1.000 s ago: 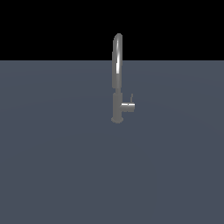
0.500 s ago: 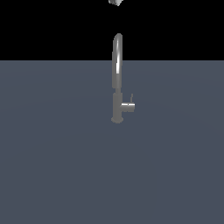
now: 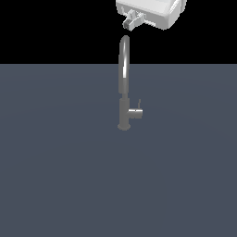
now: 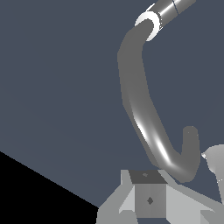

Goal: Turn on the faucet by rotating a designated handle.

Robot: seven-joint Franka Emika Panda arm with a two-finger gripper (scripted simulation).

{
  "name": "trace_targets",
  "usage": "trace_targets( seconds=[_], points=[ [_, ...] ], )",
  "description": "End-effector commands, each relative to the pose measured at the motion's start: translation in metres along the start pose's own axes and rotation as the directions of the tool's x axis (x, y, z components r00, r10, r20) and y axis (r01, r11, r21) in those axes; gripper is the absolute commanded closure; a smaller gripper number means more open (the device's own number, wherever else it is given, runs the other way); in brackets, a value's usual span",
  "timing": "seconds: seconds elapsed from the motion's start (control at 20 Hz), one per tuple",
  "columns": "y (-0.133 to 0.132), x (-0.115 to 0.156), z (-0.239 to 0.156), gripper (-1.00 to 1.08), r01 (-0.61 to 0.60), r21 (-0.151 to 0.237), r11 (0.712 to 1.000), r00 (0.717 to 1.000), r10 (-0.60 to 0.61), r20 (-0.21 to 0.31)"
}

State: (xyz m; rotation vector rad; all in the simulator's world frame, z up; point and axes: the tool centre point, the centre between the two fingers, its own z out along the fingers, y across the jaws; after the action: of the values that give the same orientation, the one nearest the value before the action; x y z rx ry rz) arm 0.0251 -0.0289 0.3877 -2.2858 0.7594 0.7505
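Faucet (image 3: 124, 83) stands upright on the grey surface (image 3: 55, 176), its handle (image 3: 135, 112) jutting toward the exterior view's right from the lower body. My gripper (image 3: 131, 21) hangs above the arched spout, near its top but apart from it. I cannot tell whether my fingers are spread or together. Nothing is in my grasp.

The gripper (image 3: 131, 21) is cut off by the exterior view's top edge; its jaw gap can't be judged, and the handle's (image 3: 135, 113) lever pin is tiny
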Motion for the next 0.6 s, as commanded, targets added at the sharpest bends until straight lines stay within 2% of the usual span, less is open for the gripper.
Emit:
trace_targets(
  seconds=[0.0,0.3,0.55],
  points=[
    [0.000,0.018,0.000,1.08,-0.040,0.040,0.998,0.999,0.039,0.037],
    [0.004,0.062,0.003,1.08,-0.147,0.131,0.980,0.982,0.130,0.134],
    [0.011,0.101,0.009,1.08,-0.249,0.204,0.947,0.953,0.201,0.228]
  ],
)
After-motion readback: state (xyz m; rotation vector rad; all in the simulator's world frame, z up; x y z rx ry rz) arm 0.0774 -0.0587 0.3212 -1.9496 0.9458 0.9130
